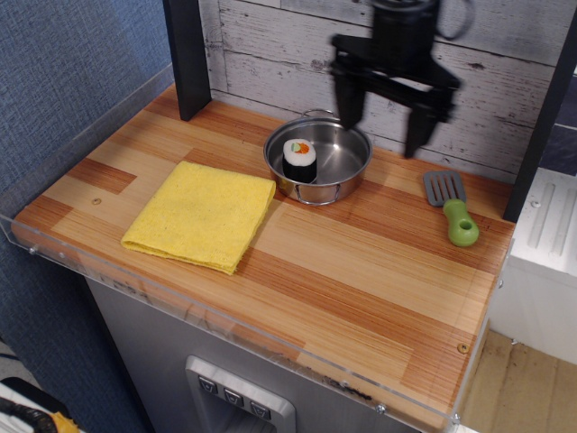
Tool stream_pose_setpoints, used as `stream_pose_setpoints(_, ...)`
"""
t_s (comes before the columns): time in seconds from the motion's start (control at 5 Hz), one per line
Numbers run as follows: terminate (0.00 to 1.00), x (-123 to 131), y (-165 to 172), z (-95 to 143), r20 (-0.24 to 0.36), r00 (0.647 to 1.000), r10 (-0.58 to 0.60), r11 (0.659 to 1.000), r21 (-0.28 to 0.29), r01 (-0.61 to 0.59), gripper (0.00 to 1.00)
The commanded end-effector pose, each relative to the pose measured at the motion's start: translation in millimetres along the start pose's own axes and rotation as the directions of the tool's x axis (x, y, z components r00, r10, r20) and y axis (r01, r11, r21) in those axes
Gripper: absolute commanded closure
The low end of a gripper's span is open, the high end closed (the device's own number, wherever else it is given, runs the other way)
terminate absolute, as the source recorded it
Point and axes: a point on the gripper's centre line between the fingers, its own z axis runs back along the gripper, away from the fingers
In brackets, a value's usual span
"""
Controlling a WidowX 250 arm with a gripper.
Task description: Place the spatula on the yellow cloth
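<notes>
The spatula (452,206) lies on the wooden counter at the right, grey slotted blade toward the wall and lime-green handle toward the front. The yellow cloth (200,215) lies folded flat on the left part of the counter. My gripper (381,117) hangs open and empty at the back, above the gap between the steel pan and the spatula, with its fingers spread wide. It is up and to the left of the spatula's blade and touches nothing.
A steel pan (340,166) holding a sushi roll (300,160) stands between the cloth and the spatula. A dark post (187,56) stands at the back left. A clear plastic lip (225,317) edges the counter's front and left.
</notes>
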Motion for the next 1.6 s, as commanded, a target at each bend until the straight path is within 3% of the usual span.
stream_pose_setpoints(0.0,0.00,24.6,-21.6,4.6,0.087,0.987,0.137,0.989,0.040,-0.141,0.00)
stream_pose_setpoints(0.4,0.00,30.4,-25.7,-26.8,0.059,0.966,0.251,0.968,-0.010,-0.251,0.00)
stream_pose_setpoints(0.8,0.00,26.9,-33.2,-41.0,0.046,0.960,0.275,0.961,-0.042,-0.273,0.00)
stream_pose_setpoints(1.4,0.00,35.3,-48.8,-59.5,0.104,0.944,0.314,0.949,-0.012,-0.315,0.00)
